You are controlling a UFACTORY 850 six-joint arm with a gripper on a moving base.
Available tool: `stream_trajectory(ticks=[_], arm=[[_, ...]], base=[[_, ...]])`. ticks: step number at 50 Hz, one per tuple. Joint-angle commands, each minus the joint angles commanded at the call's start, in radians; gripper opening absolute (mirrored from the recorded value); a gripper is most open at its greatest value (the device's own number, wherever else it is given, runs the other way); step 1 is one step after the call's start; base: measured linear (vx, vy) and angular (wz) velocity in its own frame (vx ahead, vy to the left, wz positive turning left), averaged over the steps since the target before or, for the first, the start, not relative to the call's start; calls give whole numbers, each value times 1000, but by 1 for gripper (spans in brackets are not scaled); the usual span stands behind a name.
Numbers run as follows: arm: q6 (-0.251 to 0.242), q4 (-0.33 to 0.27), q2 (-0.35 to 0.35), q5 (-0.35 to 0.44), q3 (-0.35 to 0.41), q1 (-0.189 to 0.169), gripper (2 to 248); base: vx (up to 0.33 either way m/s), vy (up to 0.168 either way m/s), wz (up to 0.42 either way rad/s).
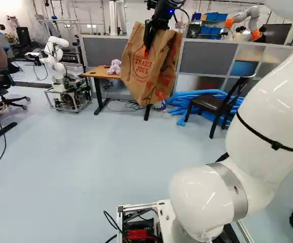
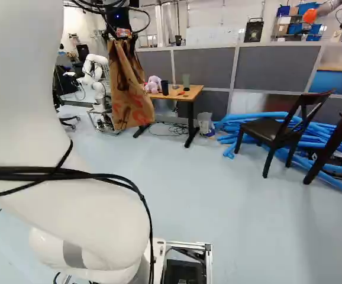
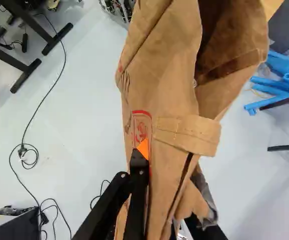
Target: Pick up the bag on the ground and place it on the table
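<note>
Brown paper bag (image 1: 149,66) hanging from the jaws, the surface (image 2: 193,90) beyond it.
The jaws are closed on the bag near its top, one orange pad (image 3: 142,148) against its printed face and the other finger on its far side. Its long axis runs downward from the grip, the foot slanting toward the left of the left base view. The surface peeks out left of the bag in the left base view and right of it in the right base view, so the way there seems to be mostly forward. I judge the foot must clear the near edge before lowering, and come down beside the plush toy (image 1: 114,67) and dark cup (image 2: 165,87), not onto them.
</note>
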Motion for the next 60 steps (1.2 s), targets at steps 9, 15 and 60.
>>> stream_trajectory(ticks=[9, 15, 60], arm=[[0, 0, 0, 0, 0, 0, 21], [0, 0, 0, 0, 0, 0, 21], [0, 0, 0, 0, 0, 0, 21]], base=[[173, 115, -26], [177, 126, -34], [177, 146, -29]])
